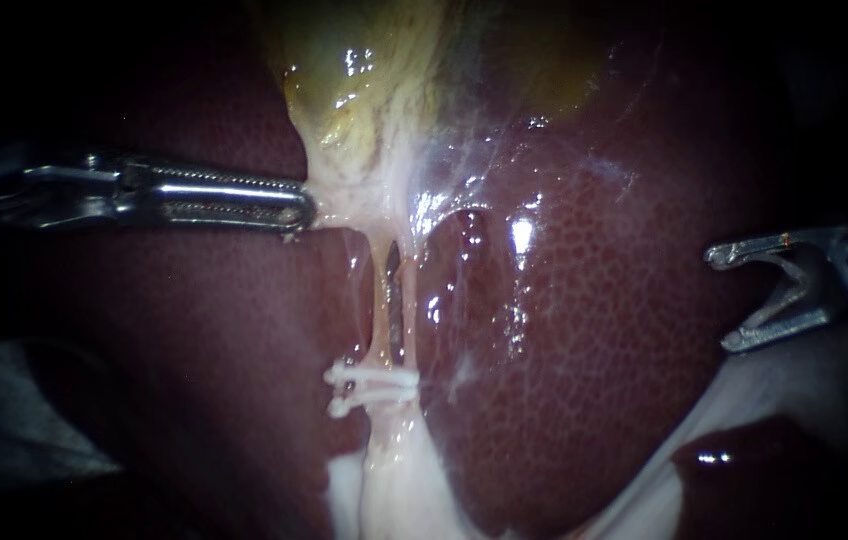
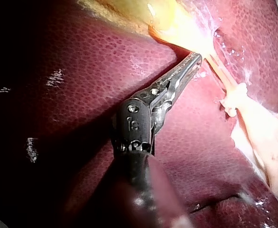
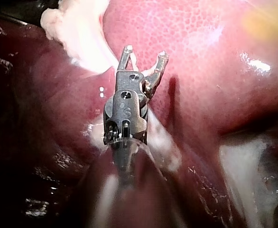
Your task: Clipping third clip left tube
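Below the yellow-green gallbladder (image 1: pixel 364 70), two thin tubes run down side by side between lobes of the liver (image 1: pixel 584 330): a pale left tube (image 1: pixel 377 300) and a pinkish right tube (image 1: pixel 397 305). Two white clips (image 1: pixel 372 390) cross them low down, one just above the other. My left instrument (image 1: pixel 299 210) comes in level from the left. Its long jaws are shut on the pale tissue at the gallbladder's neck, as the left wrist view also shows at my left instrument (image 2: pixel 196 59). My right instrument (image 1: pixel 719 300) hangs far right of the tubes, jaws open, clear of the tissue, and my right instrument (image 3: pixel 145 51) shows the same gap.
Pale, stretched membrane (image 1: pixel 464 190) spans from the gallbladder's neck to the right liver lobe. White fatty tissue (image 1: pixel 394 480) lies below the clips and more white tissue (image 1: pixel 744 400) lies under my right instrument. The left liver lobe (image 1: pixel 194 350) lies beneath my left instrument.
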Controlling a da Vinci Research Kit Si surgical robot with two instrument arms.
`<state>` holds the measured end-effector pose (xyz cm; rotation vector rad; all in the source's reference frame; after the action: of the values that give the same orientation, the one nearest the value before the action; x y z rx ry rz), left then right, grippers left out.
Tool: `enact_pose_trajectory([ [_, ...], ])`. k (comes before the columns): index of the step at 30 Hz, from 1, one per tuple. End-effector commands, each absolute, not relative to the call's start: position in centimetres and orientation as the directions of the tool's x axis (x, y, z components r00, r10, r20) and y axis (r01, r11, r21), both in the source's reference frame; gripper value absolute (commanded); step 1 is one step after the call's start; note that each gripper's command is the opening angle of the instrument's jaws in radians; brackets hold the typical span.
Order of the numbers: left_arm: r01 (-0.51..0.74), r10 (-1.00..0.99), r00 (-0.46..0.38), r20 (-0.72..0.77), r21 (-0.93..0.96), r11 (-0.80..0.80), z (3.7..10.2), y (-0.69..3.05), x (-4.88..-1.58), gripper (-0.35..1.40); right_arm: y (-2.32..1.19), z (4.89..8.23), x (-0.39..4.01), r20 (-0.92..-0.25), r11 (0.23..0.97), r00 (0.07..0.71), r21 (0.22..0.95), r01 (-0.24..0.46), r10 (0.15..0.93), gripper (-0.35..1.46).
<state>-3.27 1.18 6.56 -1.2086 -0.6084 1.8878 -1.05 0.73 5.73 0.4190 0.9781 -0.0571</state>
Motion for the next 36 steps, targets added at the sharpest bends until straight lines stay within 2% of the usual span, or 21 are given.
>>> enact_pose_trajectory([
  [1,-0.364,0.823,-0.227,-0.520,-0.739,-0.567,6.54,1.19,-3.26,-0.35,0.74,5.72,-1.05,-0.814,0.919,0.564,0.319,0.233,0.139,0.50],
  [14,-0.376,0.836,-0.203,-0.510,-0.748,-0.547,5.95,1.40,-2.80,-0.35,0.74,5.73,-1.05,-0.814,0.919,0.564,0.319,0.233,0.140,0.50],
  [22,-0.377,0.837,-0.202,-0.508,-0.749,-0.545,5.91,1.43,-2.75,-0.35,0.71,5.71,-0.92,-0.818,0.916,0.557,0.324,0.237,0.145,0.50],
  [29,-0.376,0.839,-0.202,-0.506,-0.751,-0.543,5.88,1.45,-2.74,-0.35,0.54,5.68,-0.47,-0.840,0.910,0.526,0.313,0.273,0.131,0.50],
  [36,-0.378,0.839,-0.201,-0.506,-0.750,-0.543,5.87,1.46,-2.73,-0.35,0.38,5.60,0.19,-0.838,0.895,0.512,0.360,0.262,0.187,0.50],
])
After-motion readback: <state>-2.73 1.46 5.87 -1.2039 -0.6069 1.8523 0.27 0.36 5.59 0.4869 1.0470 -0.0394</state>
